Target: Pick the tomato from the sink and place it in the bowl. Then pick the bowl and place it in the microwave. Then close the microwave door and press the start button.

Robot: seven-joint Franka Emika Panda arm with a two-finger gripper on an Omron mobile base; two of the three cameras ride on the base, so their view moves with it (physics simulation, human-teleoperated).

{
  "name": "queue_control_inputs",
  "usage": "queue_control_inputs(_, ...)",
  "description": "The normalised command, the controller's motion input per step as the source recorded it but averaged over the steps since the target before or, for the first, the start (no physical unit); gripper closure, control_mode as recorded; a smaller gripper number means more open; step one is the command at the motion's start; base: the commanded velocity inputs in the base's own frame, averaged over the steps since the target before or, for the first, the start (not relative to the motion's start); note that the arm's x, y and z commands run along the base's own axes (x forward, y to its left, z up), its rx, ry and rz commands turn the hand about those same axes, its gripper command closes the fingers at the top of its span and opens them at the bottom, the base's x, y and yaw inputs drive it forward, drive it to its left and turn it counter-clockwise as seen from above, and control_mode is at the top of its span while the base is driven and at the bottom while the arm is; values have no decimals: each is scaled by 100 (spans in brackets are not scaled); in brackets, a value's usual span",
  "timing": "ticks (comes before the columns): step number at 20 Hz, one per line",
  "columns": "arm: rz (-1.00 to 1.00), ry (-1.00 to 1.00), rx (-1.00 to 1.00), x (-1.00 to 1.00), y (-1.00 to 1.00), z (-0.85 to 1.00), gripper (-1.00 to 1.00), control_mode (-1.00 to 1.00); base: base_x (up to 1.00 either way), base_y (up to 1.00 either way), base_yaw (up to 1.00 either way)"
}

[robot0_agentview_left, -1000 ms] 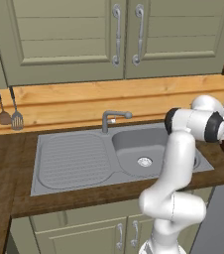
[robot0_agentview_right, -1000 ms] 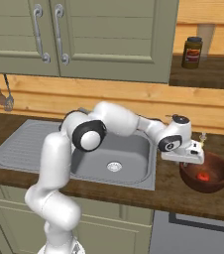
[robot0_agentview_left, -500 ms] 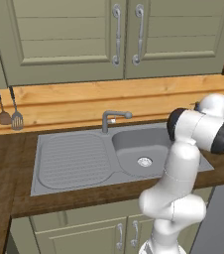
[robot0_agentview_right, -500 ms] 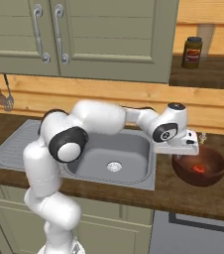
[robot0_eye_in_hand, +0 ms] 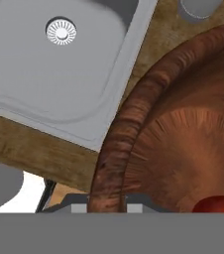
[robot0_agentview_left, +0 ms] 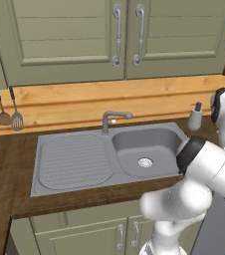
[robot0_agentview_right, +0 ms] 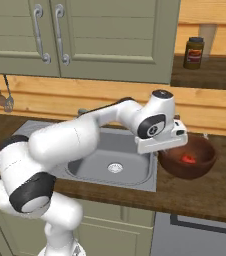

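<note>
Wooden counter, sink beside lifted bowl, tomato inside, pincer clamping its rim.

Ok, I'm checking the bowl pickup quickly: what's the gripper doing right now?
Gripper: shut on the bowl, clamped on its rim, with the tomato inside.

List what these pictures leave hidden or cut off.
- Gripper: hand view, fingertips barely visible behind the bowl rim; grip unclear.
- Tomato: hand view, cut by the lower edge.
- Bowl's far-left rim: right base view, behind the hand.
- Jar label: right base view, too small.
</note>
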Motion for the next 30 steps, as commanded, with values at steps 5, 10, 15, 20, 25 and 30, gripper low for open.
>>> queue_control_inputs(5,35,-3,3,-31,83,36,100,-100,0,0,0)
queue_control_inputs(10,39,-3,-1,-3,100,40,100,-100,0,0,0)
queue_control_inputs(15,37,-4,-6,-14,100,39,100,-100,0,0,0)
queue_control_inputs(20,21,-4,-18,-14,87,45,100,-100,0,0,0)
queue_control_inputs(25,0,-20,-19,-51,57,31,100,-100,0,0,0)
queue_control_inputs(30,5,-2,-11,-43,54,20,100,-100,0,0,0)
